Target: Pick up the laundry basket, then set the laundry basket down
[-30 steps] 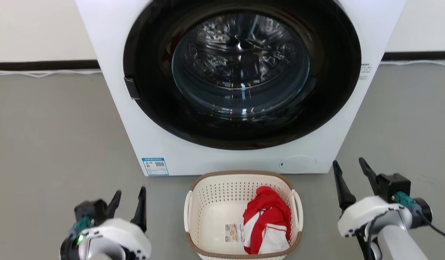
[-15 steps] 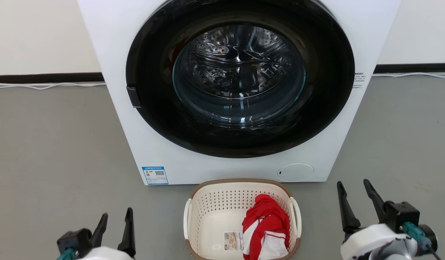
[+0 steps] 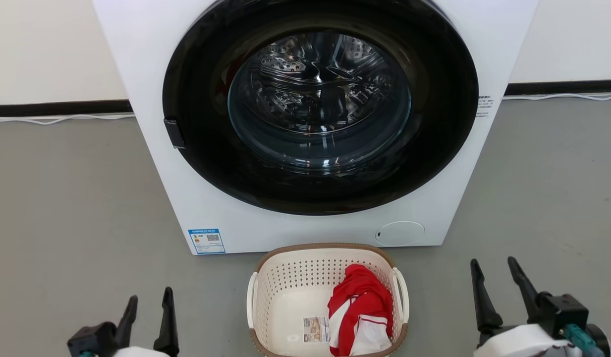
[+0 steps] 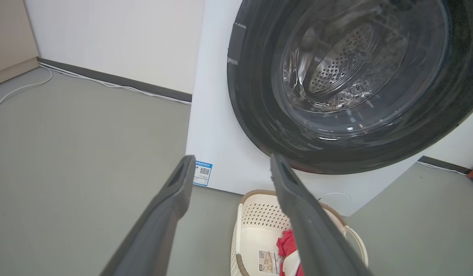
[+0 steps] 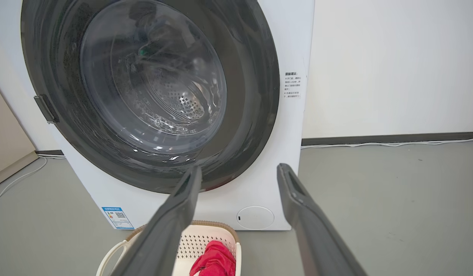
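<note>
The laundry basket (image 3: 290, 277), cream-white and perforated with a brown rim and white side handles, stands on the grey floor just in front of the washing machine. It holds a red and white garment (image 3: 360, 310) and a small paper label (image 3: 314, 329). My left gripper (image 3: 149, 305) is open at the lower left, well clear of the basket's left handle. At the lower right my right gripper (image 3: 493, 275) is open too, apart from the right handle. The basket (image 4: 255, 226) sits below the fingers in the left wrist view, and low behind the left finger, reaching into the gap between the fingers, in the right wrist view.
A white front-loading washing machine (image 3: 211, 208) with a dark round door (image 3: 320, 109) shut stands right behind the basket. A wall with a black skirting and a white cable (image 3: 57, 118) runs along the back. Grey floor (image 3: 77, 208) spreads on both sides.
The head camera has shifted, so the whole scene sits a bit lower and to the left. Both grippers have sunk toward the bottom edge, still open. The basket has not moved on the floor.
</note>
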You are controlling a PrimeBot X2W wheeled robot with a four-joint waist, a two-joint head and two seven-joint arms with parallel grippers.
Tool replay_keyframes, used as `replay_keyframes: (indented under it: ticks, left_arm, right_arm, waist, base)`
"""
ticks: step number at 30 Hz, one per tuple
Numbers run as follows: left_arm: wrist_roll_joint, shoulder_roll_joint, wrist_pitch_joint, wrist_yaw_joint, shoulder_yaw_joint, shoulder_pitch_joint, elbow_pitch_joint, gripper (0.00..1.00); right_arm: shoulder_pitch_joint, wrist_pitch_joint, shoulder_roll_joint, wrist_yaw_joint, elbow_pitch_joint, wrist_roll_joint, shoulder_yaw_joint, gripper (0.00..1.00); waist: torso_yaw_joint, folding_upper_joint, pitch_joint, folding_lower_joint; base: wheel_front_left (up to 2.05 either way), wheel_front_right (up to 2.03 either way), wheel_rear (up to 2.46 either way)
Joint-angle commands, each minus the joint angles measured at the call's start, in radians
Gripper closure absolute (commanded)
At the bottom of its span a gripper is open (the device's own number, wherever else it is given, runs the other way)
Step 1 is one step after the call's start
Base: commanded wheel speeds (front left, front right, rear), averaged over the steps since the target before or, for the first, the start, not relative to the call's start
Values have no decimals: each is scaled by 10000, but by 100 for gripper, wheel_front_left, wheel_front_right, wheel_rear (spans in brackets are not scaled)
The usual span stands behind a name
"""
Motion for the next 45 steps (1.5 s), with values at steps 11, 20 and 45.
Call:
replay_keyframes:
  ticks: [11, 20, 45]
  left_arm:
    - [-641, -158, 222, -42, 63, 110, 447, 100]
    - [-1546, -164, 467, -106, 104, 20, 318, 100]
    - [-3947, -182, 1164, -278, 262, -268, 20, 100]
  right_arm:
    - [148, 261, 51, -6, 443, 747, -74, 100]
    - [107, 479, 48, -1, 301, 1876, -42, 100]
    - [-87, 1158, 39, 13, 10, 4849, -69, 100]
  waist:
    - [-14, -1, -8, 21]
    - [-33, -1, 27, 0]
    - [-83, -1, 73, 0]
  base:
    - [0, 0, 0]
    - [0, 0, 0]
    - [0, 0, 0]
